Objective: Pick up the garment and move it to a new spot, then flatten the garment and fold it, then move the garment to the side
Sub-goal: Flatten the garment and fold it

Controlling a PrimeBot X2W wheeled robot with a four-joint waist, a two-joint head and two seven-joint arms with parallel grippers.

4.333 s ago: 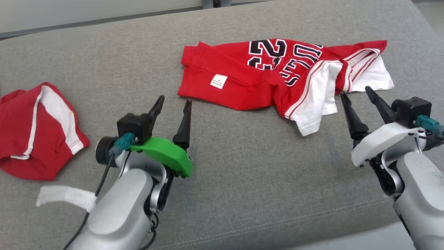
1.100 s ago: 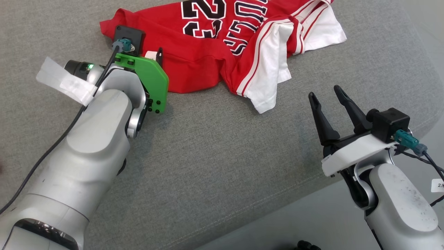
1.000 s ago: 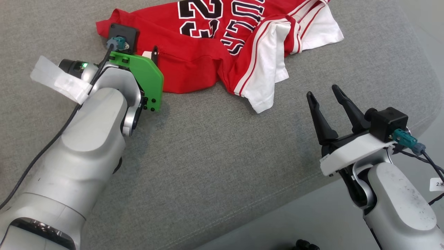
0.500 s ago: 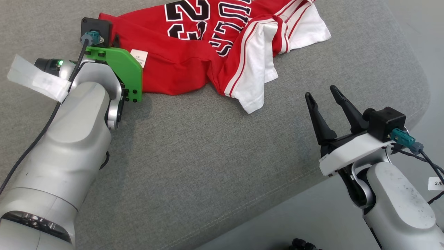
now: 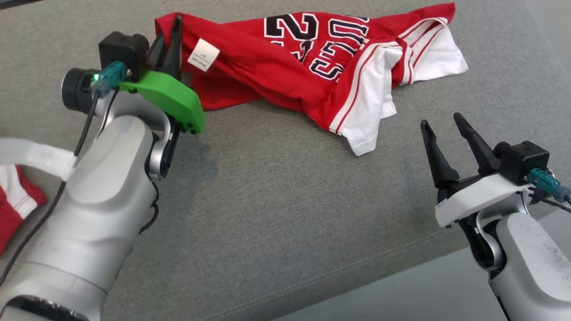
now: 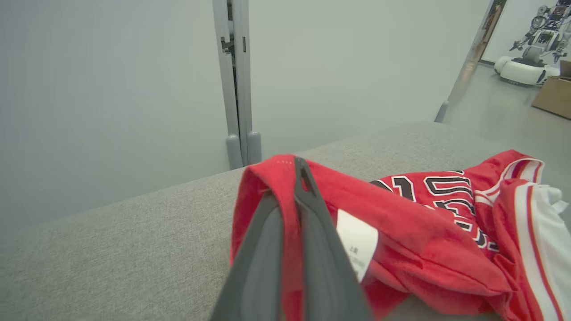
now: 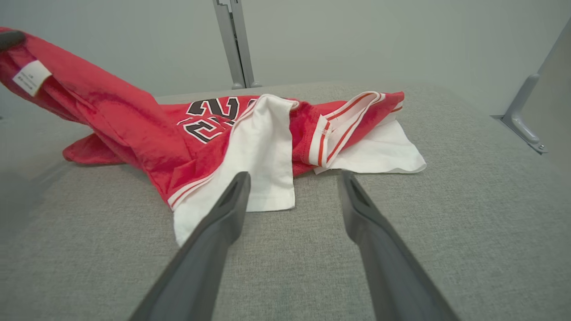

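The garment [image 5: 285, 62], a red jersey with black-and-white numbers and white side panels, lies crumpled across the far part of the grey cushion [image 5: 276, 200]. My left gripper [image 5: 171, 31] is shut on the jersey's left corner and holds it raised off the cushion, with a white label hanging just beside the fingers. The left wrist view shows red cloth [image 6: 401, 232] pinched between the closed fingers [image 6: 312, 232]. My right gripper [image 5: 441, 122] stands open over bare cushion, short of the garment's white flap [image 7: 267, 147], with nothing between its fingers [image 7: 214, 223].
Another red and white piece of clothing [image 5: 13, 200] lies at the left edge. The cushion's front edge [image 5: 357, 276] runs diagonally at the lower right, with floor beyond. A pale wall and door post [image 6: 236, 89] stand behind the cushion.
My left gripper has shut on the garment's left corner and lifted it off the cushion. The head camera has shifted. The right gripper has stayed open in place.
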